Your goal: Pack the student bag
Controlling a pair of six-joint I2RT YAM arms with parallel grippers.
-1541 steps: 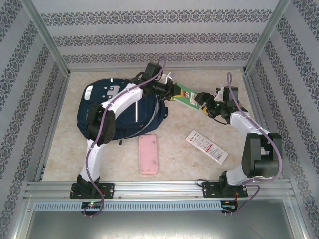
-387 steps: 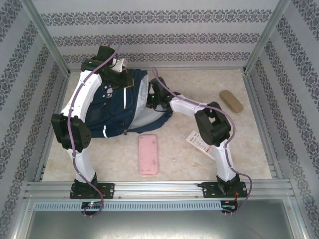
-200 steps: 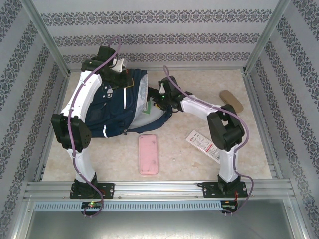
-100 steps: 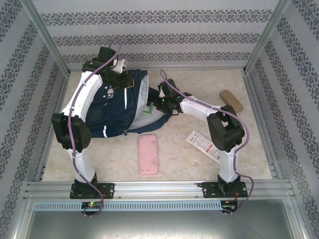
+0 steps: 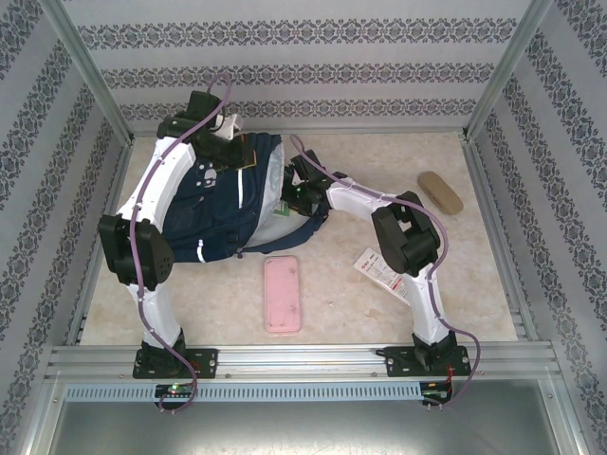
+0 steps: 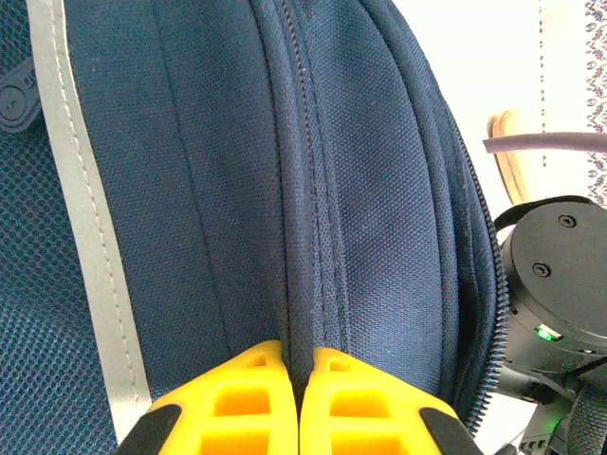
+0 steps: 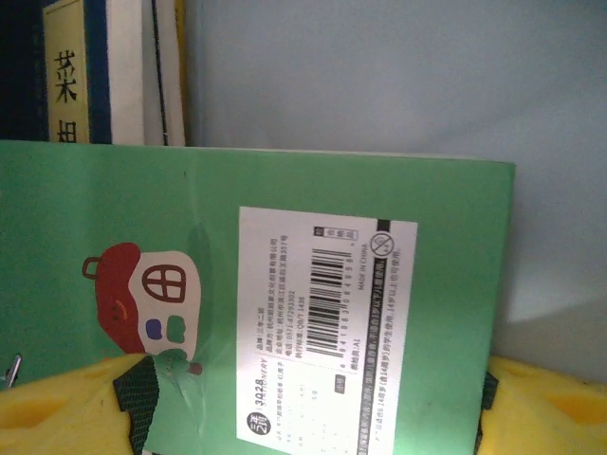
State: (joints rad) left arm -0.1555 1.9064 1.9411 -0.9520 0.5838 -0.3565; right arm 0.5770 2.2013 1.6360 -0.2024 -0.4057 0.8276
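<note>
Seen from above, the student bag (image 5: 213,213), a navy backpack with a thin white stripe, lies on the far left part of the table (image 5: 332,322), its mouth turned toward the right arm. The left tool (image 6: 299,379) is clenched on the bag's zipper seam, its yellow fingertips (image 6: 251,403) pressed together with the fabric ridge between them, holding the top edge up so the mouth gapes. The right tool (image 7: 303,389) reaches into that mouth. Just ahead of it a green notebook (image 7: 190,246), with a cartoon house and a barcode label, rests against the pale lining (image 7: 398,85), and beyond it stand the spines of other books (image 7: 104,76). The right tool's jaws stand wide at the notebook's near edge, but whether they grip it or have let go I cannot tell. Over the last second this tool has drawn back a little and then pushed in again, and less of the green cover now shows outside the bag. That suggests the notebook is being seated inside and this item is nearly packed. Behind the right tool, toward the arm bases, a pink pencil case (image 5: 283,294) and a white and red packet (image 5: 379,270) wait on the table. A tan case (image 5: 439,192) lies well off to the tool's right.
</note>
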